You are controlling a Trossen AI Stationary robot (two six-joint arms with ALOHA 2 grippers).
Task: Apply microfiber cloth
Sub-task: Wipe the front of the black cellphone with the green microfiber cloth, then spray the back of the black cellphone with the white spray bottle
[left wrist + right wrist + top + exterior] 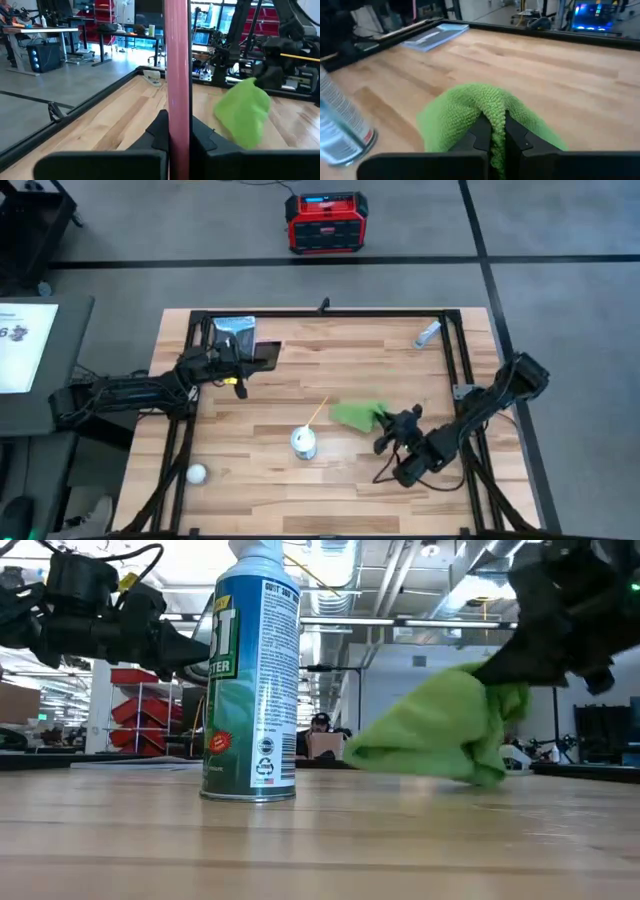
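Note:
The bright green microfiber cloth (356,415) hangs bunched right of the table's middle, with my right gripper (386,422) shut on it; the low view shows the cloth (440,730) as a drooping bundle. My left gripper (248,360) at the far left is shut on a phone (266,355), which the left wrist view shows edge-on as a pink strip (177,65). The cloth (243,112) lies beyond the phone, apart from it. My left gripper pinches the phone between its two fingers (159,132), one on each flat face near the end (177,130) toward the wrist. The phone sticks out past the fingertips, away from the wrist. My right gripper pinches a gathered fold of the cloth (496,117) between its two fingers (481,131), several layers together, coming from the table's right. The cloth droops slack beyond and below the fingers; its lower edge (470,776) touches the table.
A spray can (304,442) with a thin straw stands upright near the table's middle, just left of the cloth. A white ball (197,473) lies near the front left, a bluish packet (235,330) at the far left, a grey stick (427,335) at the far right.

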